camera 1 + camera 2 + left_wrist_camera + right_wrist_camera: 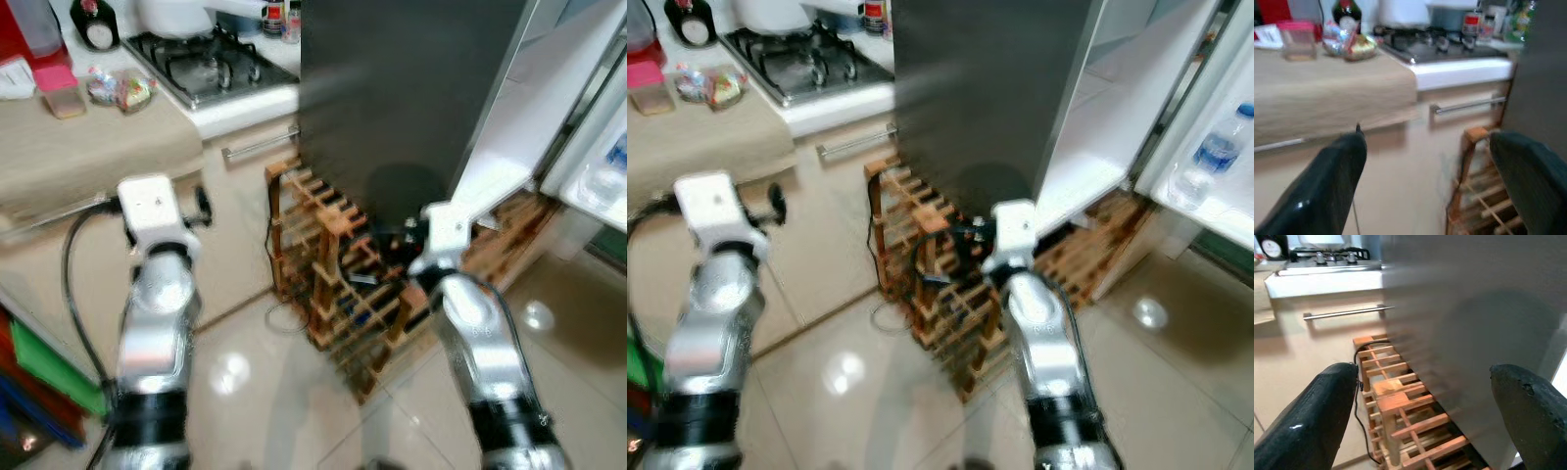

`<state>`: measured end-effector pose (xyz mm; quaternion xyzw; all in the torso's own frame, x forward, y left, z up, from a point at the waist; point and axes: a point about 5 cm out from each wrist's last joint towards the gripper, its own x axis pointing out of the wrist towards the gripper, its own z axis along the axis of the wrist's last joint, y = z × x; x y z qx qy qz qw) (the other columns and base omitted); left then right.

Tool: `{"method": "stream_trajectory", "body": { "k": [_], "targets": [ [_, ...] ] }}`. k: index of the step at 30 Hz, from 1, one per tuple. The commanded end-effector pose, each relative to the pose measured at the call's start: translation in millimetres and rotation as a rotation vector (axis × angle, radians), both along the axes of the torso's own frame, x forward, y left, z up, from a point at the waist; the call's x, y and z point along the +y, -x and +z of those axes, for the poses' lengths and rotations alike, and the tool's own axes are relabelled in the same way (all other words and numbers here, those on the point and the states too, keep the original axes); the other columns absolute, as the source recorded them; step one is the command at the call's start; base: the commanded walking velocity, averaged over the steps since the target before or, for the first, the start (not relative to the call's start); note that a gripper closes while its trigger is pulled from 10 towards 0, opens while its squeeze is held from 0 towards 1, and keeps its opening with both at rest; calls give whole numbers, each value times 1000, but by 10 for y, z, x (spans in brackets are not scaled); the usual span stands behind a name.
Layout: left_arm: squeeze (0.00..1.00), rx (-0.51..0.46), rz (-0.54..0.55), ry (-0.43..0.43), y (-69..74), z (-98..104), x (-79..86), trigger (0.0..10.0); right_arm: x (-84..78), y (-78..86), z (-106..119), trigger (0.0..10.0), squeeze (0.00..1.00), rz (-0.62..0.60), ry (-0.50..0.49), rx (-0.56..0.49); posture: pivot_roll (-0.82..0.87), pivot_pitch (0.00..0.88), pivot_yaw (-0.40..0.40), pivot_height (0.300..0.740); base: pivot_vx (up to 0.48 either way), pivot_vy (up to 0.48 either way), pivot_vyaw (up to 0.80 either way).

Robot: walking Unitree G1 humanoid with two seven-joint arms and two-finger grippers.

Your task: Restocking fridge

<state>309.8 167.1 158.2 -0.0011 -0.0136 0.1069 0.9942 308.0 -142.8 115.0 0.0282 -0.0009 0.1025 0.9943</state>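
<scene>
A dark grey fridge (392, 88) stands ahead with its door (529, 108) swung open to the right. A water bottle (1207, 162) stands on the white door shelf. My left gripper (1425, 186) is raised in front of the beige counter (1327, 93), open and holding nothing. My right gripper (1430, 416) is held before the fridge's side panel above a wooden wine rack (1400, 401), its fingers (1317, 411) spread wide and empty. In the eye views the left arm (157, 294) and right arm (470, 323) reach forward.
A gas hob (211, 64) sits on the white counter left of the fridge, with jars and a dark bottle (93, 24) nearby. A pink-lidded container (59, 90) and wrapped packets (122, 90) lie on the beige counter. The wine rack (343, 274) blocks the floor at the fridge's base. Glossy tiles (265, 392) spread below.
</scene>
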Motion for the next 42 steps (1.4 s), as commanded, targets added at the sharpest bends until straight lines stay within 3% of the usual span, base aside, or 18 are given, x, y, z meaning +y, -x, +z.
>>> {"method": "stream_trajectory", "body": {
  "k": [1,14,18,21,22,23,24,27,29,32,34,35,37,38,39,42],
  "targets": [
    [0,14,35,-25,16,-10,86,10000,92,-13,87,10000,133,35,-18,-36,16,0,-9,740,0,0,413],
    [0,1,39,8,70,-38,110,10000,171,-25,160,10000,176,106,-5,-61,19,0,-29,740,0,0,412],
    [0,-8,16,-8,78,-21,31,10000,194,-8,164,10000,208,131,-7,-60,17,0,-26,740,0,0,414],
    [0,6,8,-60,72,-13,-1,10000,202,-2,148,10000,294,133,9,-53,14,0,-21,740,0,-160,413],
    [75,10,14,-80,71,-9,-4,10000,204,0,147,10000,318,134,9,-52,14,0,-21,740,0,-480,406],
    [75,16,17,-72,66,-13,-14,10000,204,1,139,10000,318,133,22,-47,11,0,-19,740,0,-480,406],
    [173,16,14,-78,59,-6,-32,10000,216,3,130,10000,392,138,36,-43,9,0,-17,740,0,-480,0],
    [153,14,-1,-75,51,1,-68,10000,225,2,127,10000,412,133,48,-38,5,0,-16,740,0,-480,0],
    [0,18,0,-66,51,-10,-77,10000,207,-12,164,10000,424,112,26,-49,0,0,-15,740,0,-474,0],
    [0,23,20,-34,48,-18,-75,10000,166,-26,205,10000,420,85,1,-64,-2,0,-14,740,0,0,0],
    [0,15,14,-31,35,0,-85,10000,122,-44,229,10000,396,36,8,-78,-1,0,-7,740,0,0,425],
    [0,17,13,-32,20,-10,-83,10000,100,-62,214,10000,208,7,15,-71,3,0,-1,740,0,0,688],
    [0,33,23,-32,-25,-33,-37,10000,69,-97,180,10000,0,-43,11,-47,11,0,21,740,0,0,0],
    [0,49,38,-21,-67,-50,20,10000,32,-111,186,10000,0,-93,-73,-53,12,0,38,740,0,0,0],
    [0,49,38,-21,-67,-50,20,10000,32,-111,186,10000,0,-93,-73,-53,12,0,38,740,0,0,0],
    [0,89,62,15,-87,-82,67,10000,-239,-117,198,10000,0,-326,-218,-34,8,0,61,740,0,0,0]
  ]
}}
